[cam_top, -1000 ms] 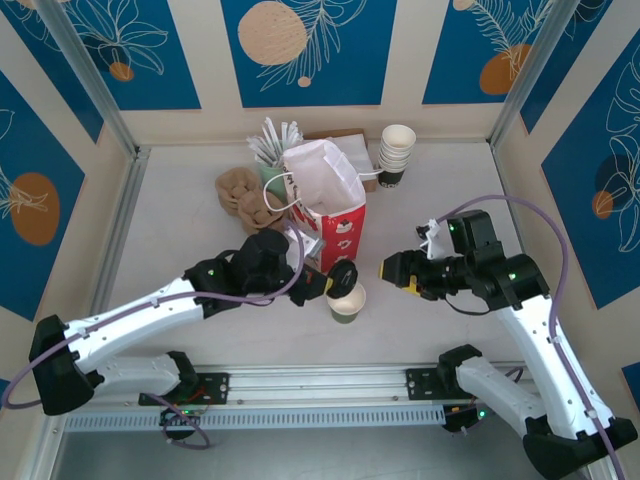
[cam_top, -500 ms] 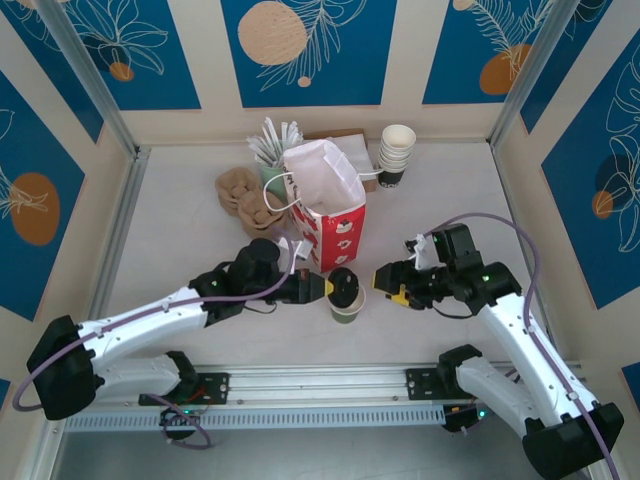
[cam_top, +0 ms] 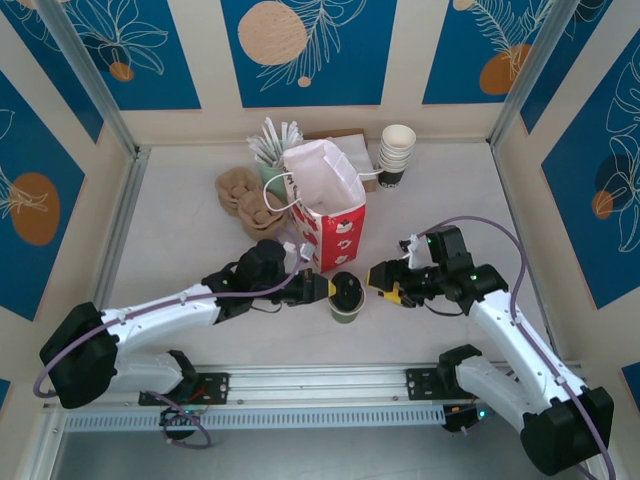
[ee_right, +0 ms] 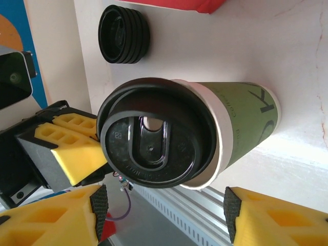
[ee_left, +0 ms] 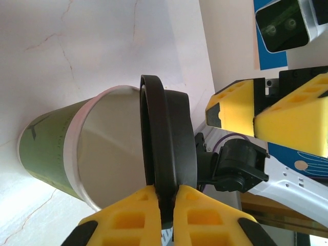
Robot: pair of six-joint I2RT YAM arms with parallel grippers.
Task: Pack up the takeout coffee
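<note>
– Takeout coffee (cam_top: 347, 300), the small green paper cup: where does it stand, and is it ready to pack?

– Upright on the pale table (cam_top: 180, 230), just in front of the red-and-white paper bag (cam_top: 340, 235), between the two arms. Not ready, I'd judge. The round black plastic lid (ee_right: 148, 141) lies over the mouth but off-centre, with a crescent of white rim showing. The left wrist view has it tilted, one edge raised.

– Who has the lid?

– The left gripper (ee_left: 166, 197), its yellow fingers pinching the lid's edge. The right gripper (ee_right: 164, 207) is spread wide, both fingers still to the right of the cup, not touching it as far as I can tell.

– So the step is capping.

– Yes. The next move, I think, is to level the lid, centre it, and press until its skirt grips the rolled rim all round. The right gripper could close on the cup's body to steady it. Only then should the cup be lifted into the bag, whose mouth stands open.

– How will the things handle?

– The cup is matt paper, tapered and thin-walled, and looks empty inside, so a hard squeeze may buckle it. The lid is glossy, stiff moulded plastic with a raised ring and an oval recess holding a small sip hole. The fingers are blocky, cellular and seemingly soft. A low stack of spare black lids (ee_right: 124, 34) sits near the bag's base.
</note>
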